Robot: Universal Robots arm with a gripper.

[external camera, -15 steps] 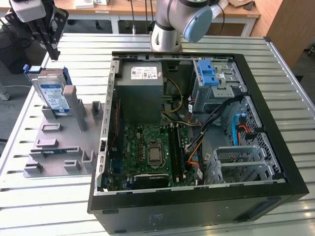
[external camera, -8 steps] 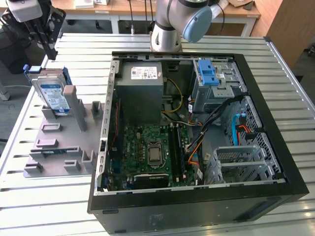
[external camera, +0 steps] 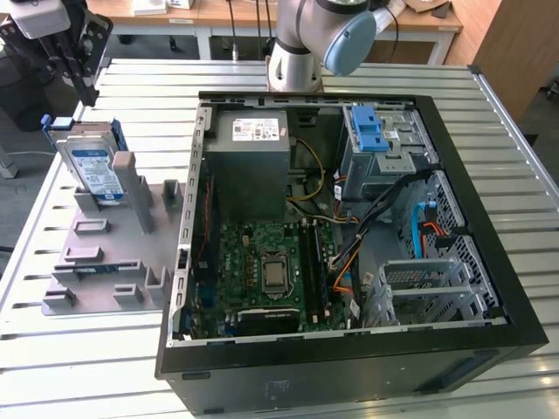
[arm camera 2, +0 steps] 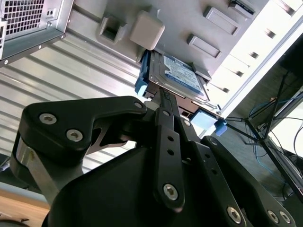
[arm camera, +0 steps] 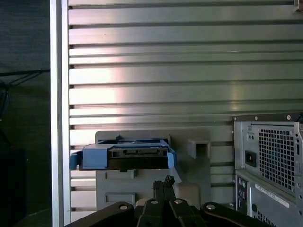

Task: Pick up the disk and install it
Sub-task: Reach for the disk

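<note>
The disk (external camera: 93, 164) stands on edge in a grey slotted holder (external camera: 105, 257) at the exterior view's left, beside the open computer case. It is silver with a white-and-blue label and a blue carrier frame round it. My gripper (external camera: 86, 90) hangs just above the disk's top edge, apart from it, fingers together with nothing between them. In the second wrist view the fingertips (arm camera 2: 162, 94) point at the disk (arm camera 2: 179, 75). In the first wrist view the gripper (arm camera: 164, 182) sits close before the disk's blue end (arm camera: 124, 157).
The open computer case (external camera: 349, 353) lies on the slatted metal table (external camera: 61, 358), motherboard up. Inside it are a grey box with a white sticker (external camera: 251, 157), a blue ridged latch piece (external camera: 371, 131) on a drive cage, loose cables and a metal bay (external camera: 424, 284).
</note>
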